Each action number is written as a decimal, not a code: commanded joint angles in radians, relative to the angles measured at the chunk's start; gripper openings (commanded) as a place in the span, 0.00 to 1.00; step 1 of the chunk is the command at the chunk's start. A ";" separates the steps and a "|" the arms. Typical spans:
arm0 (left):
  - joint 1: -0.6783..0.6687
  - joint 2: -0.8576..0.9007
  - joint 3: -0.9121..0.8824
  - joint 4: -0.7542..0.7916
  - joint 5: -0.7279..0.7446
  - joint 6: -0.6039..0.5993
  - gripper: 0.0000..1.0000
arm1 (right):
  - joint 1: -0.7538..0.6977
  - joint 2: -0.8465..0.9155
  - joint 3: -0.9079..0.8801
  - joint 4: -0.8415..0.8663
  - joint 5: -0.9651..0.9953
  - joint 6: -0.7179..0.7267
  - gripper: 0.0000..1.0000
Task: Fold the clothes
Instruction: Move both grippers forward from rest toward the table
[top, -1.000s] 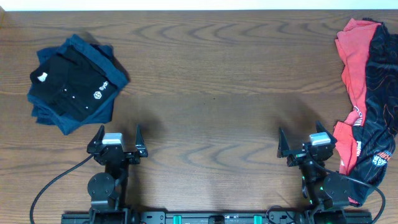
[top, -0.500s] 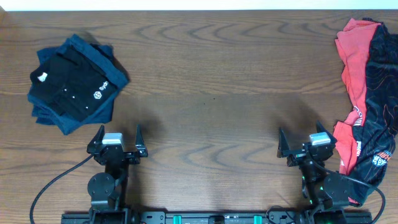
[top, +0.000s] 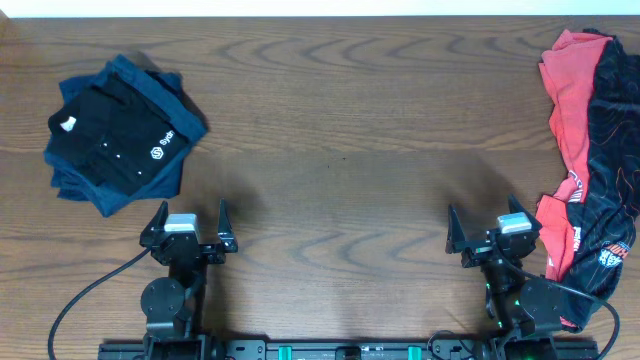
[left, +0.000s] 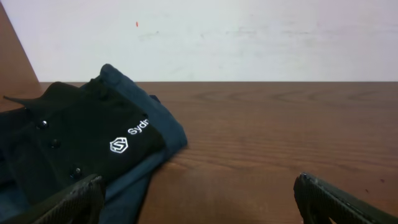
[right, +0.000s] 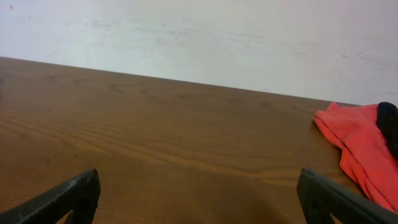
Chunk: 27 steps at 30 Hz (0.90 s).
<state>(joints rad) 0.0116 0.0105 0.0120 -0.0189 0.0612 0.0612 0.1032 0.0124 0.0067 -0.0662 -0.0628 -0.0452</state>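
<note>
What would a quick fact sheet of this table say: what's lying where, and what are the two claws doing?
Left pile: black shirt lying flat and folded on a navy shirt, at the far left of the table
Right pile: coral-red T-shirt and black jersey with red lines, crumpled together at the right edge
Left gripper: open, holding nothing, near the front edge
Right gripper: open, holding nothing, close beside the crumpled pile
Folding: right pile not yet folded
</note>
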 joint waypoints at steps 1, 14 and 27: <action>-0.002 -0.005 -0.008 -0.046 0.014 0.017 0.98 | -0.006 -0.004 -0.001 -0.005 0.006 -0.009 0.99; -0.002 -0.005 -0.008 -0.044 0.014 0.017 0.98 | -0.005 -0.004 -0.001 -0.004 0.006 -0.008 0.99; -0.002 -0.005 -0.008 -0.041 0.046 -0.117 0.98 | -0.005 -0.004 -0.001 0.001 0.002 0.120 0.99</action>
<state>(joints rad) 0.0116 0.0105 0.0120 -0.0181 0.0658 0.0166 0.1032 0.0124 0.0067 -0.0631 -0.0631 0.0025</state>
